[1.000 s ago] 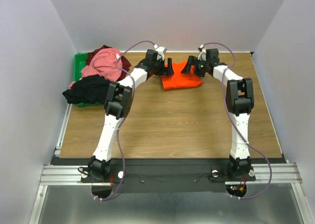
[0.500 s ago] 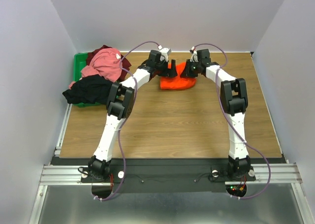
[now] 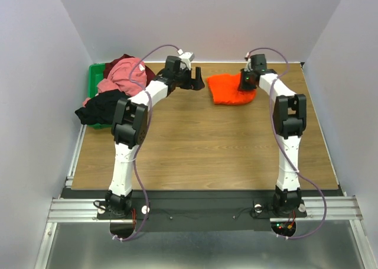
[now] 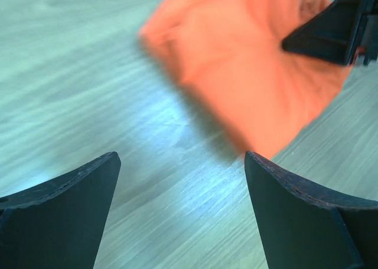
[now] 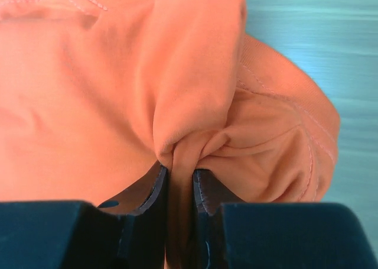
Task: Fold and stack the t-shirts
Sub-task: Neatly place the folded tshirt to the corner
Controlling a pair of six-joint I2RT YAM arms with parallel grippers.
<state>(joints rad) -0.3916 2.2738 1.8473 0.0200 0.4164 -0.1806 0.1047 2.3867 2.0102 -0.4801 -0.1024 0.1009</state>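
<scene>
Item 1. Orange t-shirt: 1 piece, bunched on the far right part of the wooden table, well apart from the other shirts. Sleeves and collar are lost in the folds. The right arm covers part of its right edge in the top view. In the left wrist view it is blurred.

Item 2. Right gripper: 2 fingers drawn close together, pinching a raised ridge of the orange t-shirt. Only a thin fold of cloth sits between them.

Item 3. Left gripper: 2 fingers spread wide, nothing between them, over bare wood just left of the orange t-shirt and not touching it.

Item 4. Heap at the far left: pink t-shirt on top, dark maroon t-shirt showing from under it, black t-shirt draped at the near side. All are crumpled, and how many pieces lie beneath cannot be told.

Item 5. Green bin: under the heap, mostly hidden, with only its left wall and rim showing.
</scene>
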